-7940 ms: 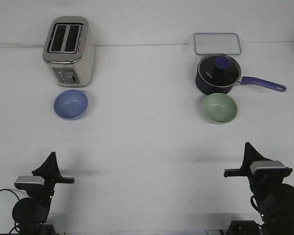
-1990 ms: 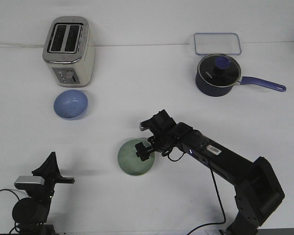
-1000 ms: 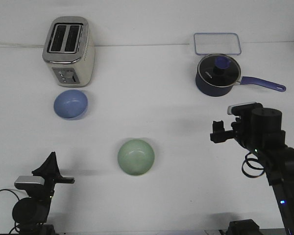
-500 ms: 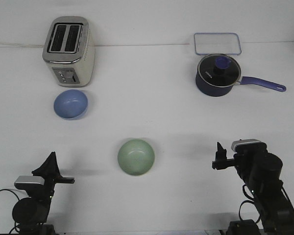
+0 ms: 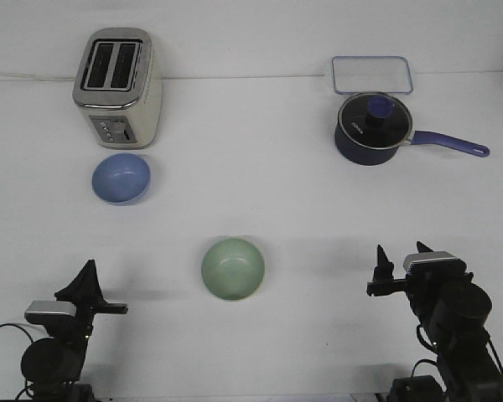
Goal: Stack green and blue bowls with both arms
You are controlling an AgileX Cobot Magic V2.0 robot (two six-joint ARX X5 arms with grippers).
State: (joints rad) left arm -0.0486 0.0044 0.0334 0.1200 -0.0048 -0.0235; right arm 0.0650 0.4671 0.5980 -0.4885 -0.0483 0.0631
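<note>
The pale green bowl (image 5: pixel 233 269) sits upright on the white table near the front centre. The periwinkle blue bowl (image 5: pixel 121 177) sits upright at the left, just in front of the toaster. My right gripper (image 5: pixel 400 255) is drawn back at the front right, well to the right of the green bowl. Its two fingers stand apart and hold nothing. My left gripper (image 5: pixel 88 272) rests folded at the front left, in front of the blue bowl. Its fingers show as one closed point, and it is empty.
A cream and silver toaster (image 5: pixel 117 88) stands at the back left. A dark navy saucepan (image 5: pixel 370 128) with a lid and a handle pointing right stands at the back right. A clear rectangular lid (image 5: pixel 372 74) lies behind it.
The right arm let go of the green bowl at the front centre and drew back to the front right. The bowls and the left arm have not moved in the last second.
</note>
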